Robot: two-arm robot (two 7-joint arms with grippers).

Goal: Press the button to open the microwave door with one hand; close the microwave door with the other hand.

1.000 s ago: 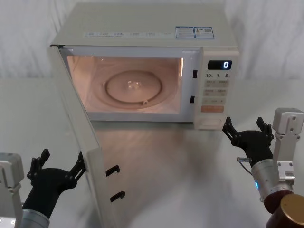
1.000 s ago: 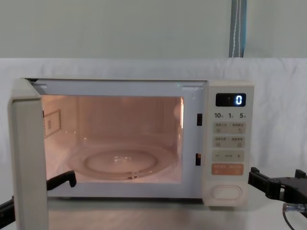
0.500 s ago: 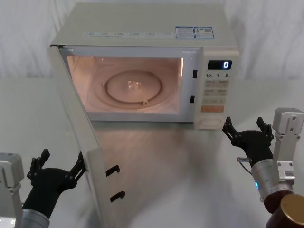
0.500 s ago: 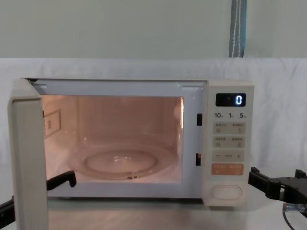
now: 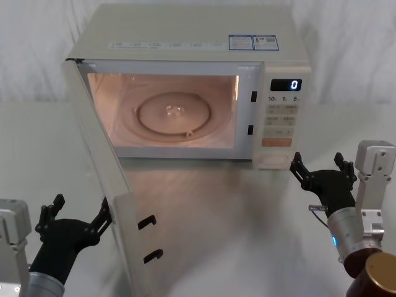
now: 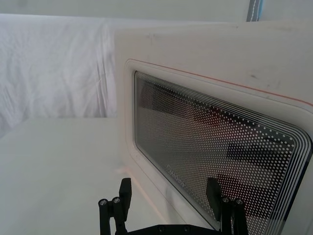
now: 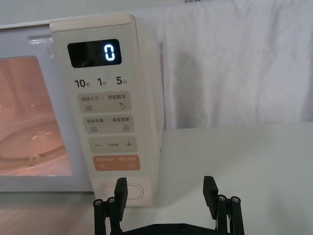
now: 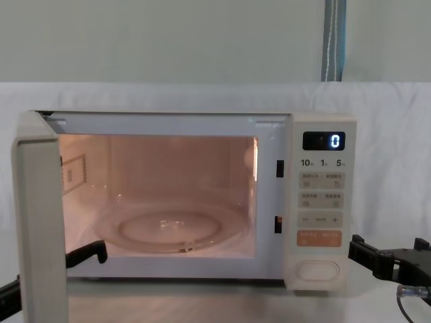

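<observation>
Wide-open cream microwave door (image 5: 102,179), dotted window

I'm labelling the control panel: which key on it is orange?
The wide rectangular key directly above the button, below the minus/plus key. It alone is orange; the other keys are beige or cream.

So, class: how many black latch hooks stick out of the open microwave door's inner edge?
2. Both sit on the free edge of the microwave door, seen from the head camera: an upper latch hook and a lower latch hook just below it. None appears hidden.
</observation>
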